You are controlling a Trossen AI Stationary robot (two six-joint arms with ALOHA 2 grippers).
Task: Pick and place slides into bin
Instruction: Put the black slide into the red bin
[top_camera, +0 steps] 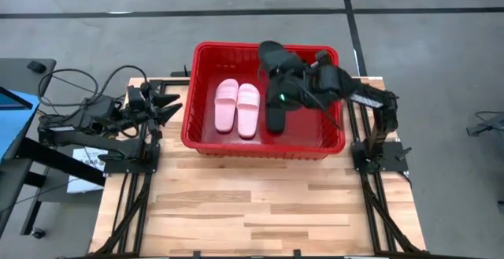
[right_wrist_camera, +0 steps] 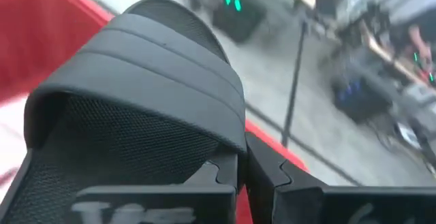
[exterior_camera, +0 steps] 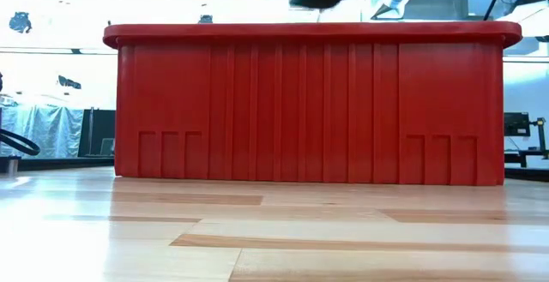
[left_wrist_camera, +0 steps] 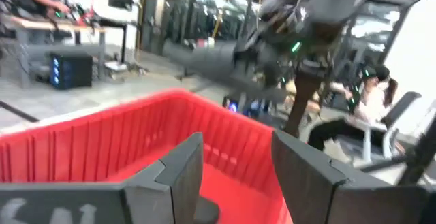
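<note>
Red plastic fills the middle of the scene: the bin (top_camera: 203,133) sits at the far end of the wooden tabletop (top_camera: 260,212), its long side running left to right. Inside it, on the left half of the floor, two pale pink slides (top_camera: 237,107) lie flat, side by side and touching, their long axes running from the near wall toward the far wall. To their right another black slide (top_camera: 277,111) lies on the bin floor, roughly parallel to the pink pair. Above the bin's far right part the right gripper (top_camera: 293,76) has its fingers pressed together, pinching the held black slide (top_camera: 277,55) by its side edge, at the strap; that slide juts away from the fingers toward the far rim, its long axis slanting toward the far left, lifted above the rim as the low view shows. From the right wrist its wide strap (right_wrist_camera: 146,74) arches just ahead of the fingers. The left gripper (top_camera: 172,105) waits just outside the bin's left wall, fingers spread with nothing between them.
</note>
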